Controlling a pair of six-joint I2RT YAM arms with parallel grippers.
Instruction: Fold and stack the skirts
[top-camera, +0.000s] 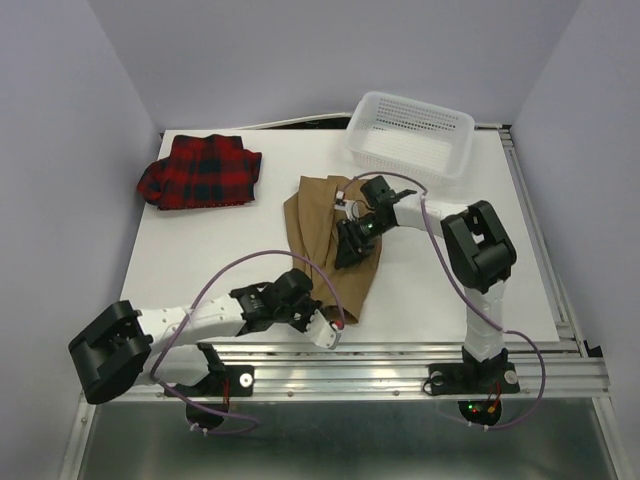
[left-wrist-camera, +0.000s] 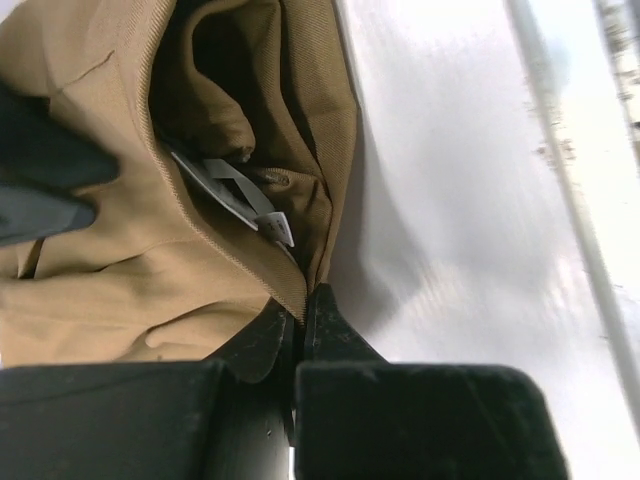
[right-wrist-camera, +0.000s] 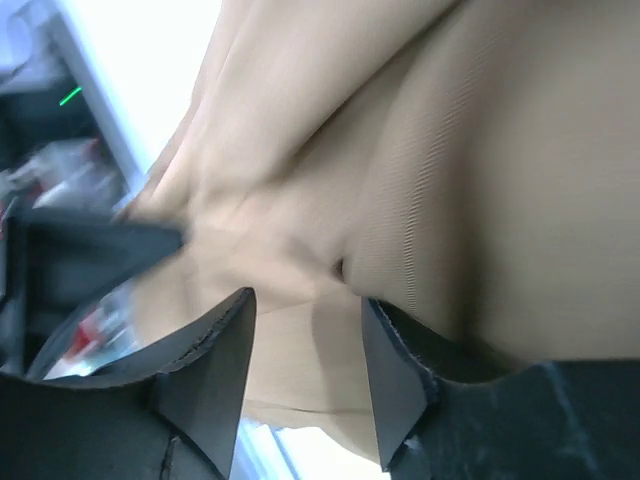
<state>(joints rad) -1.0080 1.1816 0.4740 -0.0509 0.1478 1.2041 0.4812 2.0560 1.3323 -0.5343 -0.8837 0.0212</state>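
Two grippers are on one garment. The left gripper (left-wrist-camera: 298, 300) has its jaws closed tight on the bottom edge of the tan skirt (top-camera: 318, 222); in its wrist view the hem runs straight down into the slit between the pads, with a grey sewn-in label (left-wrist-camera: 240, 190) just above. The right gripper (right-wrist-camera: 306, 298) has its jaws partly apart over the tan cloth, and nothing is pinched between them (that view is blurred, so I cannot tell whether the pads touch the fabric).

From above, the left gripper sits at the skirt's lower end, just below centre frame. The right gripper is over the skirt's middle, near centre. The skirt lies in a long rumpled strip down the middle of the white table (top-camera: 200, 250). The plaid skirt (top-camera: 200, 172) lies at upper left, already bundled into a rough square and well apart. The white mesh basket (top-camera: 405, 162) stands at upper right, just beyond the tan skirt's top end.

This looks like the fold of the tan skirt, early on, since the cloth is bunched rather than flat. The next move probably needs the right gripper to take or pin the opposite edge. The left could then carry its hem up over the body without dragging the whole piece.
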